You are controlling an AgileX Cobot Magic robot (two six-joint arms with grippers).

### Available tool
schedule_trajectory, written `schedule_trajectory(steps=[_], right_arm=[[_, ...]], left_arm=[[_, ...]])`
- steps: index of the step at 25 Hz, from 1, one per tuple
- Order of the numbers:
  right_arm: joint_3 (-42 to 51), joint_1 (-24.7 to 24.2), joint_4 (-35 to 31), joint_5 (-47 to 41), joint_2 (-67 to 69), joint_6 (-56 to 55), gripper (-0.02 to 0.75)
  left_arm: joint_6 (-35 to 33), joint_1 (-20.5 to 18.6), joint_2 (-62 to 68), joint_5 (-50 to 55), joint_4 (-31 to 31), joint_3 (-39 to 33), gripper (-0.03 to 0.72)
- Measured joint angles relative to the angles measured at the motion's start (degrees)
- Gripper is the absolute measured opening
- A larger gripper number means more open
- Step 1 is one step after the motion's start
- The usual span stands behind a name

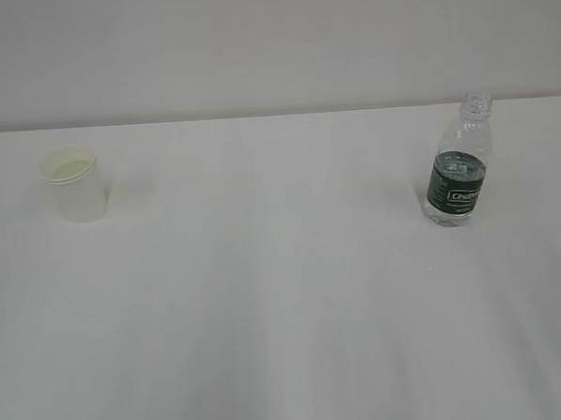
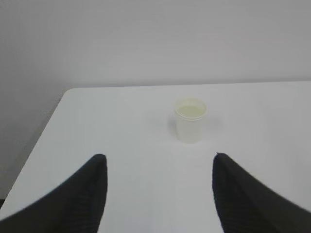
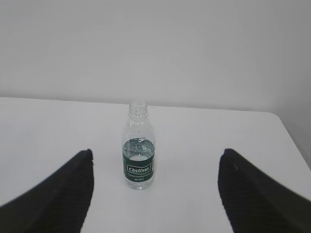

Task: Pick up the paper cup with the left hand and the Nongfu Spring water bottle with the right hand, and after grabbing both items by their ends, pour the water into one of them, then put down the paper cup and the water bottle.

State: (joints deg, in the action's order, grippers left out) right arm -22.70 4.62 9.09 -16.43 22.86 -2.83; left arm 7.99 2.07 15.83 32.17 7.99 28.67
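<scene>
A small white paper cup (image 1: 76, 185) stands upright at the far left of the white table; the left wrist view shows the paper cup (image 2: 190, 120) ahead of my left gripper (image 2: 160, 158), which is open and empty, well short of it. The clear water bottle (image 1: 459, 163) with a dark green label stands upright and capless at the right, water (image 1: 461, 168) reaching about label height. In the right wrist view the water bottle (image 3: 138, 148) stands ahead between the fingertips of my open, empty right gripper (image 3: 156, 154). Neither arm shows in the exterior view.
The white table (image 1: 285, 304) runs back to a pale wall. Its left edge and far left corner (image 2: 68, 92) show in the left wrist view, its right edge (image 3: 291, 141) in the right wrist view.
</scene>
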Motion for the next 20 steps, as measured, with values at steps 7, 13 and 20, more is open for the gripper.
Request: schedule_trajectory(steps=[7, 13, 20], right_arm=[[-3.9, 0.0, 0.0, -16.8, -7.0, 2.8, 0.594], [-5.7, 0.0, -0.4, -28.4, -10.1, 4.2, 0.594], [-5.7, 0.0, -5.6, -36.0, -11.9, 6.6, 0.594]], left_arm=[[0.0, 0.0, -3.1, 11.6, -1.5, 2.9, 0.483], [0.0, 0.0, -4.1, 22.1, -2.8, 3.2, 0.481], [0.0, 0.0, -4.1, 27.6, -3.3, 3.2, 0.437]])
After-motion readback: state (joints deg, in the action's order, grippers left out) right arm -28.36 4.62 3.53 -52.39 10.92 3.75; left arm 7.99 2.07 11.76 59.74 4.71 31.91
